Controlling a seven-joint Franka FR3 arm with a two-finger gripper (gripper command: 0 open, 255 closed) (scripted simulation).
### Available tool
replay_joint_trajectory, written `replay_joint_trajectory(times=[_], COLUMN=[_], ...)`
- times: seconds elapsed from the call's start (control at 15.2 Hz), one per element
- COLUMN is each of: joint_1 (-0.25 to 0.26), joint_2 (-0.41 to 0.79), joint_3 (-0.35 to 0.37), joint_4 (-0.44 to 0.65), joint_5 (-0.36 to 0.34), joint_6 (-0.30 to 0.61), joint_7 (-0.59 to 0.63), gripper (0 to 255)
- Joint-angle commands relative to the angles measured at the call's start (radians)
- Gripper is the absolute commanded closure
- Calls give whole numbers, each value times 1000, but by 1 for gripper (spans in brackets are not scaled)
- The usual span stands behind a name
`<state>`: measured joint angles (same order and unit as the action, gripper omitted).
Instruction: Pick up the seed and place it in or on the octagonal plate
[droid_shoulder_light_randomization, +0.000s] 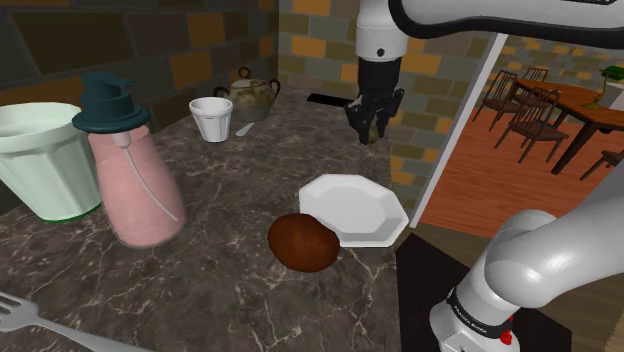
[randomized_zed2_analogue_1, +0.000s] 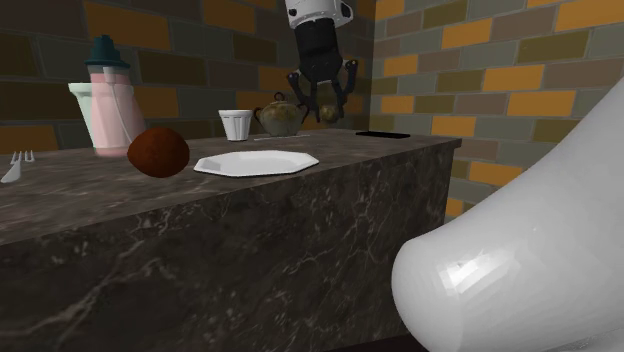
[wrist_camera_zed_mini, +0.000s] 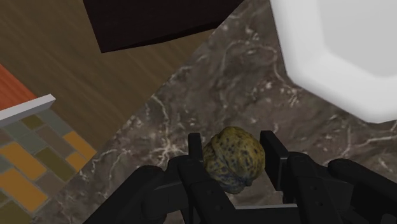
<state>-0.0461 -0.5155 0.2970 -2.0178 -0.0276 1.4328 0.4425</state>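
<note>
One seed (wrist_camera_zed_mini: 233, 158) in the end effector (droid_shoulder_light_randomization: 372, 131), aloft near the octagonal plate (droid_shoulder_light_randomization: 352, 206).

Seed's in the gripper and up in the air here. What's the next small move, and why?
Probably carry it sideways at this height until it hangs over the octagonal plate. The gripper is shut on the seed, raised well above the counter. The wrist view shows bare counter, not plate, beneath the seed, with the white plate off to one side.
</note>
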Motion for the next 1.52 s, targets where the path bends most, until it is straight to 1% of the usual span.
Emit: replay_joint_trajectory(times=[0.0,0.13,0.53,0.92,1.45], joint_1=[-2,-3,39,71,83], joint_2=[8,13,-4,20,-17], joint_3=[0,0,107,233,238], joint_4=[35,54,75,136,-2], joint_5=[-2,-4,66,132,150], joint_6=[-27,-41,-84,-120,-17], joint_7=[-2,-3,139,299,297], gripper=[255,255,255,255,255])
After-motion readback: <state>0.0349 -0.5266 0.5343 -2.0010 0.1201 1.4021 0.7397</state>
